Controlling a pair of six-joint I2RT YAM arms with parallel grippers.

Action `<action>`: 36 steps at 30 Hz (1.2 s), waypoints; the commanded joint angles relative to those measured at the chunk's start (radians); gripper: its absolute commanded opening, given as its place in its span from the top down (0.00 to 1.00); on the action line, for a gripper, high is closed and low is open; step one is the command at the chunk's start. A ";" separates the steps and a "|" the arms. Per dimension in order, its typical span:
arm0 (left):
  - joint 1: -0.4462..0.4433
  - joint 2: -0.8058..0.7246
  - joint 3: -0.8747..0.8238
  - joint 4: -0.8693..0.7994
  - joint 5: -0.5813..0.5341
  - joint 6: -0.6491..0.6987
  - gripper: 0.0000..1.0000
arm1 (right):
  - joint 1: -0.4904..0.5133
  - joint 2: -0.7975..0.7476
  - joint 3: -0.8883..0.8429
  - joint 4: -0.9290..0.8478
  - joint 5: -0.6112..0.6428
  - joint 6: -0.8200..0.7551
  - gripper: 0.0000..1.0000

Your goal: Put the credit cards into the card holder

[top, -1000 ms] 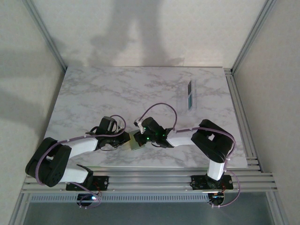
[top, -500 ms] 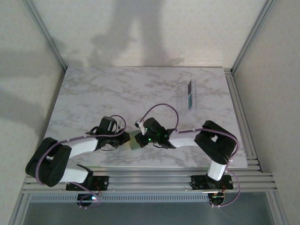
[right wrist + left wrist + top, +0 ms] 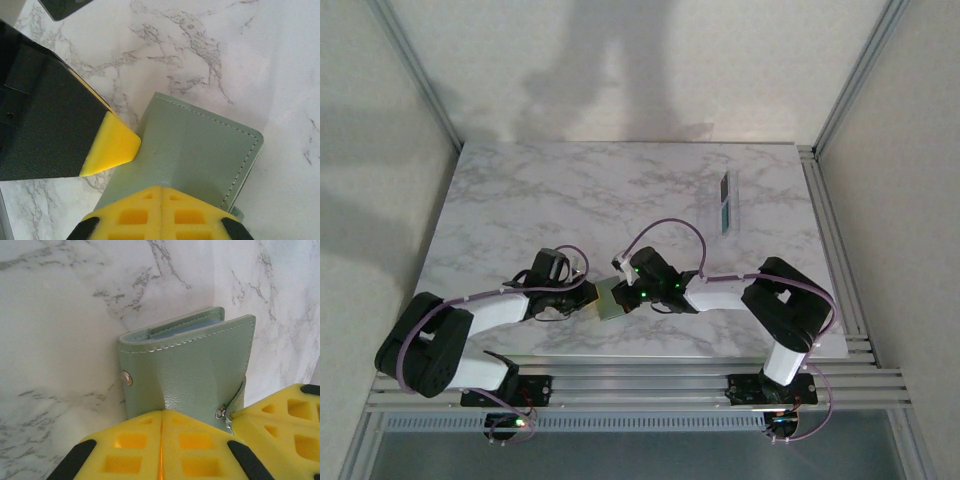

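Observation:
The sage-green card holder (image 3: 610, 299) lies on the marble table near the front, between the two grippers. My left gripper (image 3: 162, 416) is shut, pinching the near edge of the card holder (image 3: 190, 370), whose cover creases at the fingertips. A blue edge shows in the holder's top pocket. My right gripper (image 3: 161, 191) is shut, its tips pressed on the cover of the card holder (image 3: 195, 155) from the other side. A yellow left fingertip (image 3: 111, 145) touches the holder's edge. The credit cards (image 3: 726, 204), one of them teal, lie in a row at the back right, far from both grippers.
The cards rest in a clear plastic tray (image 3: 717, 186). The marble table (image 3: 540, 200) stretches to the left and back. Its front edge (image 3: 650, 354) runs close in front of the grippers, with aluminium rails beyond it. Grey walls close in both sides.
The right arm has shifted slightly to the right and its wrist has turned a little. The card holder and the left gripper have barely moved.

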 commanded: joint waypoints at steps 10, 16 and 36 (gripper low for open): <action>0.004 0.038 -0.024 -0.060 -0.039 0.002 0.93 | -0.010 0.040 0.058 0.016 0.005 0.000 1.00; 0.004 0.036 -0.028 -0.061 -0.039 -0.001 0.93 | -0.009 0.060 0.042 0.026 -0.006 0.001 1.00; 0.004 0.039 -0.031 -0.061 -0.046 -0.006 0.93 | 0.021 0.071 -0.050 0.059 0.026 -0.040 1.00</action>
